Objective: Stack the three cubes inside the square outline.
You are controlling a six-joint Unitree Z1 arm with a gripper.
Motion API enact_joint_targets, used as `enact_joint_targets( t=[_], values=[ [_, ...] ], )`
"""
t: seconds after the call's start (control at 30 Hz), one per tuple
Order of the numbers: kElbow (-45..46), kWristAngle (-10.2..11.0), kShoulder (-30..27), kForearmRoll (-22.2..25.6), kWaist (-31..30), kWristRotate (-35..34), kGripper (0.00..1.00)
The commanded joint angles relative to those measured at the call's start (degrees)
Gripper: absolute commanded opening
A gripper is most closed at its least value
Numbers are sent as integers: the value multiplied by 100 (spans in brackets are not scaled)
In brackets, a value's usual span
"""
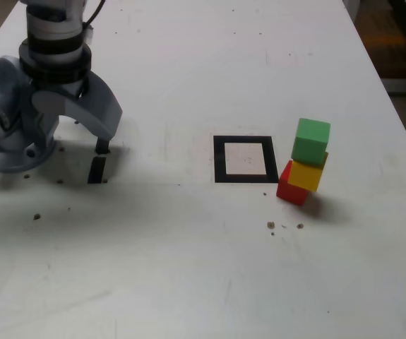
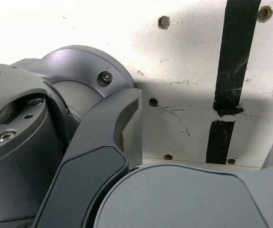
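So my claw [image 1: 82, 131] is parked wide open over by the exterior view's left, holding nothing. The cubes are a leaning little tower standing upright: red cube [image 1: 292, 189] at the bottom, yellow cube [image 1: 307, 174], green cube [image 1: 311, 141] on top, just outside the square outline [image 1: 219, 159] on its right. Scuffed white table [image 1: 188, 268], few crumbs.

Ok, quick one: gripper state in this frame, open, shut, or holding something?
Gripper: open and empty, poised over the short black tape strips on the white table, far from the stacked green, yellow and red cubes.
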Motion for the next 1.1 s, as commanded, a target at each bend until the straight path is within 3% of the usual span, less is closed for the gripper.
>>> enact_joint_targets(
  t=[0.0,0.17,0.37,0.63,0.83,1.07],
  values=[
    [0,9,6,6,-5,-8,100],
    [1,-18,4,29,-5,-8,100],
    [-5,-195,-14,73,-5,-7,100],
    [-166,35,-172,159,4,10,100],
    [-1031,-100,-704,834,109,-40,100],
    [-3437,-78,-301,2163,14,-121,99]
  ],
)
